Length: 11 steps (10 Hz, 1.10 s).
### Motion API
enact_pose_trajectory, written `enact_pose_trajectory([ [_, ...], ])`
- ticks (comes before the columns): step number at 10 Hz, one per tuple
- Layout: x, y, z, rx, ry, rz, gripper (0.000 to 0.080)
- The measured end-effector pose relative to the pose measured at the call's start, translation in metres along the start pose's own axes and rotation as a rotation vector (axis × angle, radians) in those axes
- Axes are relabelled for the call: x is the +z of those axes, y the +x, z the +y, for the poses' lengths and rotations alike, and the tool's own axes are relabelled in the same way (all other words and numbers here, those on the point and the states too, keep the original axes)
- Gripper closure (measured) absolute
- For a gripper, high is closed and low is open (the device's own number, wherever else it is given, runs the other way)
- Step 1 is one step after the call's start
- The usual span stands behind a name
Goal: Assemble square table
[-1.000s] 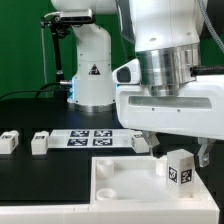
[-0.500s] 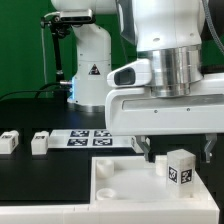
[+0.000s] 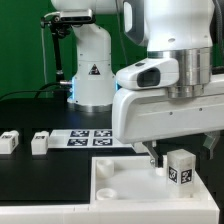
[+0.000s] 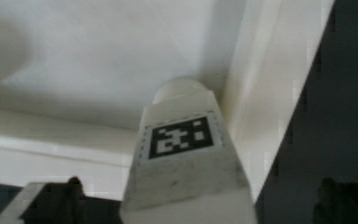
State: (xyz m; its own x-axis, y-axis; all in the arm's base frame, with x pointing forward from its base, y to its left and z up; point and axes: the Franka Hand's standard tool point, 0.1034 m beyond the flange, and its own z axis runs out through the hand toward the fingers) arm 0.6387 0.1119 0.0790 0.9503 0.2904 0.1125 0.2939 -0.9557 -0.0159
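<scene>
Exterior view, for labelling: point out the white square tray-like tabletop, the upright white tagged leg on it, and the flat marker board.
white square tray-like tabletop [image 3: 118, 160], exterior view, back rim.
upright white tagged leg [image 3: 181, 168], exterior view, tagged face.
marker board [image 3: 93, 137], exterior view, middle between tags.

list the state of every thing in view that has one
jaws: open, either side of the standing leg, not gripping it
standing leg: upright in a corner of the table top
table top: flat, rim up
loose leg beside the marker board: unattached
farther loose leg: unattached
</scene>
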Motion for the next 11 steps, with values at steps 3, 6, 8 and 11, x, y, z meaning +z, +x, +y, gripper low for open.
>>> enact_pose_trajectory([
  [3,0.0000,-0.0008,0.0052,-0.104,0.000,-0.001,0.0287],
  [6,0.0002,-0.0009,0.0051,-0.080,0.000,-0.001,0.0514],
  [8,0.0003,-0.0008,0.0042,-0.007,0.003,0.000,0.0514],
  [11,0.0007,0.0001,0.0034,0.383,0.016,0.010,0.0514],
])
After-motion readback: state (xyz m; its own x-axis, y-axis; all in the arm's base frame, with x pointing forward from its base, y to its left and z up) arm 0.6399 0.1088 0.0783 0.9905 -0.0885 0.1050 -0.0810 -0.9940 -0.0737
